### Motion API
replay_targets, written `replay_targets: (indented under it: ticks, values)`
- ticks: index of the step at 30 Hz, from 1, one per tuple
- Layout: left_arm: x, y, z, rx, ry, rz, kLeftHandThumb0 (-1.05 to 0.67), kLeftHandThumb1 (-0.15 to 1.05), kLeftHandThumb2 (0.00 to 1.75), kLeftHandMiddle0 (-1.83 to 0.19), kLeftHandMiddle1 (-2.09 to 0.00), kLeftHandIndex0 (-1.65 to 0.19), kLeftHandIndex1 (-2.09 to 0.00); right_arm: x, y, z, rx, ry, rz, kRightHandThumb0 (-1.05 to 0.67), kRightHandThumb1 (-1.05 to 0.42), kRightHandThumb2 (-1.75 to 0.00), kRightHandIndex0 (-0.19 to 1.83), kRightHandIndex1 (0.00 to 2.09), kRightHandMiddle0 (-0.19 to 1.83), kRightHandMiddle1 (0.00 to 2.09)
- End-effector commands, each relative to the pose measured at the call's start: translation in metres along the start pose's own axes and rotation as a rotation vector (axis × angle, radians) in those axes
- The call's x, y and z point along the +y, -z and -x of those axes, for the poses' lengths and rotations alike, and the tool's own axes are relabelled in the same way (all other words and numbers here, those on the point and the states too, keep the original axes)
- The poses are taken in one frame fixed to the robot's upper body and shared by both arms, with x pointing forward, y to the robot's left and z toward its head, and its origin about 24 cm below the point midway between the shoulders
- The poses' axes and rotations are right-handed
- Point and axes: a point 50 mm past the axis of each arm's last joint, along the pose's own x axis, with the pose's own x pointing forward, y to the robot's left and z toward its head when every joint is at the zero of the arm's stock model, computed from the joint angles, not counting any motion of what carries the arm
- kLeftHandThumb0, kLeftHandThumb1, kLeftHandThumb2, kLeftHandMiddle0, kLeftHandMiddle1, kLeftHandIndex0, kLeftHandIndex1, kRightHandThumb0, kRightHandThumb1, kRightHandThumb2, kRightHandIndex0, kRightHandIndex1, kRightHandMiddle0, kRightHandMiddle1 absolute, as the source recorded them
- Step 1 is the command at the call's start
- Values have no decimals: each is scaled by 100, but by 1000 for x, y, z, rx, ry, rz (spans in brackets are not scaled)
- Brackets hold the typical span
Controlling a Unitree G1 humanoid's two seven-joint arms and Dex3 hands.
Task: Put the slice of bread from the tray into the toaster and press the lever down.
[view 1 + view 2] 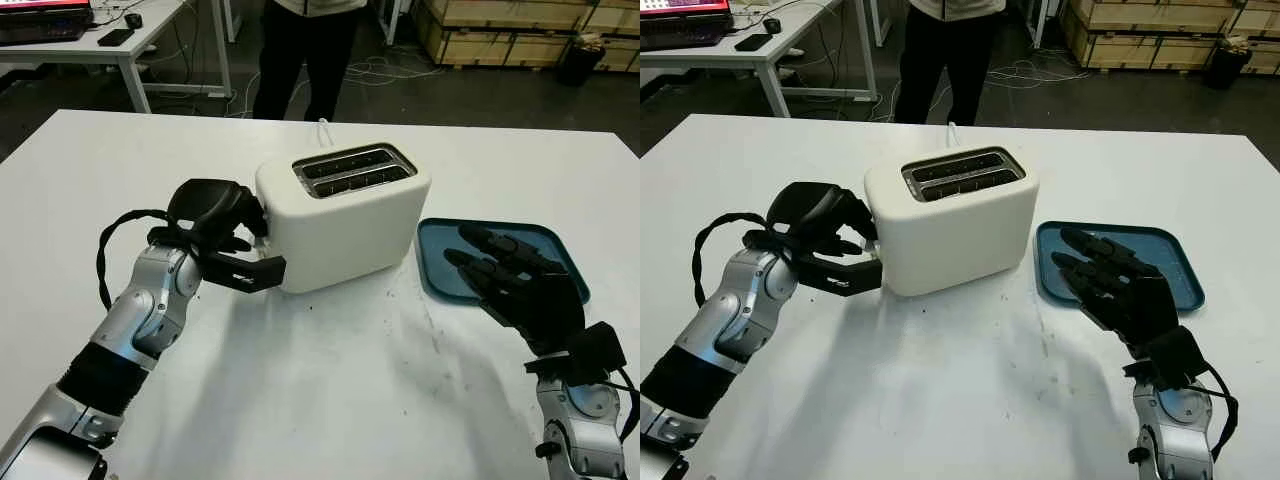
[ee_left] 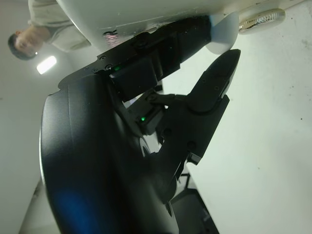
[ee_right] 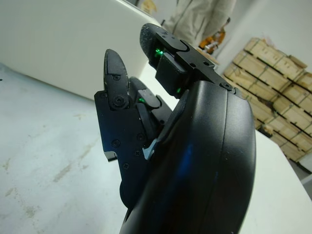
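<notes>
Bread apparently sitting down inside toaster [image 1: 345, 215] slots, blue tray [image 1: 560, 250] lying bare; left hand [image 1: 215, 235] pressing curled fingers at toaster's lever end, right hand [image 1: 515, 285] hovering open over tray.

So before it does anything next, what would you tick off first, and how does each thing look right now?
1. Bread in the toaster: cannot tell; the slots look dark from above.
2. Tray emptied of bread: ok as far as its visible part shows; the right robot hand covers the rest.
3. Left robot hand at the lever end of the toaster: ok, pressed close against that end.
4. Lever pushed down: cannot tell; the left robot hand hides it.
5. Right robot hand out of the way: ok, open over the tray, apart from the toaster.
6. Toaster upright on the table: ok.
</notes>
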Motion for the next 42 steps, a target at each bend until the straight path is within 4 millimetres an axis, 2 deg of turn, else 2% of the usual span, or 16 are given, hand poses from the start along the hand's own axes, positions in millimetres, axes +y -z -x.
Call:
replay_targets:
  ticks: [1,4,7,9,10,11,13,16,18,22,30,32,36,40,42]
  values:
    - [-57,-58,8,-234,297,41,-15,68,1,-104,-131,-146,-9,-3,-4,0,-29,7,30,-27,-92,-21,88,1,82,0]
    - [-57,-59,8,-245,296,31,-17,69,1,-102,-128,-145,-8,-3,-5,1,-32,13,27,-28,-92,-21,88,1,82,0]
    - [-56,-62,7,-265,293,10,-19,69,0,-106,-149,-153,-17,-3,-7,3,-39,12,27,-28,-92,-20,88,1,82,0]
    - [-57,-65,8,-273,293,17,-17,67,0,-108,-153,-151,-19,-3,-7,6,-36,12,23,-27,-92,-21,88,1,82,0]
    - [-61,-68,9,-272,286,36,-16,66,0,-107,-149,-148,-18,-3,-6,7,-35,13,26,-27,-92,-21,88,1,82,0]
    - [-71,-70,10,-260,293,63,-15,65,0,-107,-140,-142,-16,-3,-6,8,-35,13,28,-27,-92,-21,88,1,82,0]
    - [-97,-75,15,-215,366,117,-14,66,0,-108,-142,-142,-17,-4,-5,10,-32,15,29,-27,-92,-21,89,1,82,0]
    - [-137,-82,26,-151,549,153,-7,72,0,-105,-94,-128,-6,-5,-5,10,-25,19,33,-25,-92,-21,90,1,83,1]
    - [-149,-84,32,-135,595,162,-8,74,1,-105,-80,-126,-4,-5,-4,9,-26,17,37,-25,-92,-21,90,1,83,0]
    - [-148,-82,32,-137,603,134,-2,73,1,-103,-76,-126,-3,-4,-2,7,-25,17,43,-25,-92,-22,90,1,83,0]
    - [-143,-78,29,-138,610,150,-6,74,1,-99,-73,-125,-2,-1,-3,5,-28,20,28,-23,-92,-22,90,1,84,0]
    - [-143,-78,29,-133,605,154,-3,73,1,-100,-71,-125,-2,-1,-3,4,-25,19,32,-23,-92,-21,90,0,84,0]
    - [-142,-77,29,-133,607,153,-9,76,1,-105,-73,-126,-2,-1,-2,2,-27,14,43,-23,-92,-22,89,0,83,0]
    - [-138,-72,30,-152,560,177,-10,74,1,-111,-78,-128,-2,0,-2,1,-34,7,28,-22,-92,-22,89,0,83,0]
    - [-131,-68,28,-163,508,181,-10,73,0,-110,-99,-128,-2,0,-2,-1,-33,9,28,-23,-92,-22,88,0,82,0]
